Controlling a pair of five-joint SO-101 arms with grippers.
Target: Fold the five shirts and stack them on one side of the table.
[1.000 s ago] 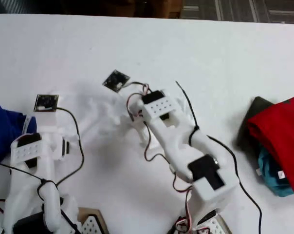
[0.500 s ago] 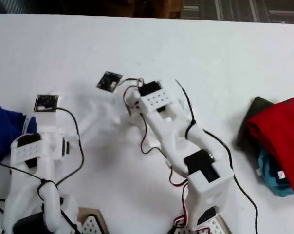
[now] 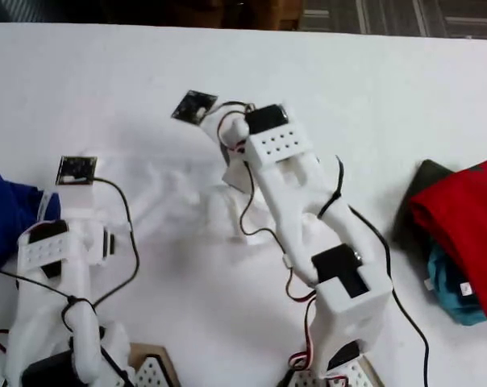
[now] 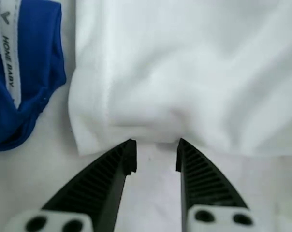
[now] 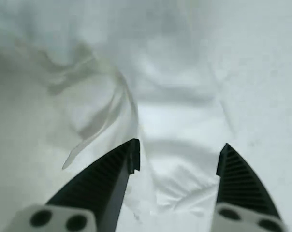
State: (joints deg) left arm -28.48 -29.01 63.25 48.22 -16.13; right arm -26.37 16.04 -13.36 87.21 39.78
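The left fingers (image 4: 114, 171) stand slightly parted, the hem of the white shirt (image 4: 184, 72) just past their tips and the blue shirt (image 4: 25, 72) beside them. The right fingers (image 5: 112, 176) spread wide above its rumpled cloth. 3 folded shirts (image 3: 461, 226) lie in a pile to the right, with bare desk (image 3: 348, 81) beyond.

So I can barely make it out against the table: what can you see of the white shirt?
The white shirt is soft, rumpled cloth lying on the white table between the two arms. One thick edge lies just ahead of the open left gripper, beside the blue shirt. The open right gripper hovers over its creases and folds; neither gripper holds it.
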